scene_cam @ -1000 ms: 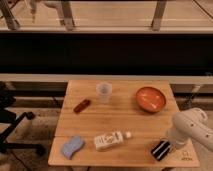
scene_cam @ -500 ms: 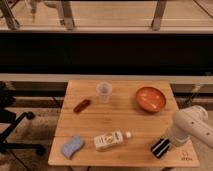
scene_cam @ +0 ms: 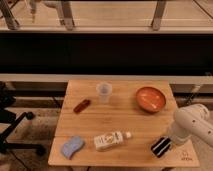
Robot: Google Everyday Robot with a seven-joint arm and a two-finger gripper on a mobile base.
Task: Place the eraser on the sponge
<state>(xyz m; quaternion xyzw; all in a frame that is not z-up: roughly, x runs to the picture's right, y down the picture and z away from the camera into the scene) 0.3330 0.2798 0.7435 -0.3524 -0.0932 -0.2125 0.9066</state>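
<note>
The eraser (scene_cam: 160, 146), a black block with white stripes, is held in my gripper above the front right corner of the wooden table (scene_cam: 125, 120). My gripper (scene_cam: 169, 139) is at the end of the white arm (scene_cam: 192, 125) and sits right at the eraser's far right end. The arm hides how the gripper meets the eraser. The light-blue sponge (scene_cam: 72, 147) rests at the front left corner, far from the gripper.
A white labelled bottle (scene_cam: 111, 140) lies on its side between sponge and eraser. A clear cup (scene_cam: 103, 92), an orange bowl (scene_cam: 151, 98) and a small reddish-brown oblong thing (scene_cam: 82, 106) sit farther back. An office chair (scene_cam: 10, 120) stands left of the table.
The white arm has shifted slightly at the table's right edge, staying over the eraser. The eraser has moved up slightly with the gripper; the sponge and other things have not moved.
</note>
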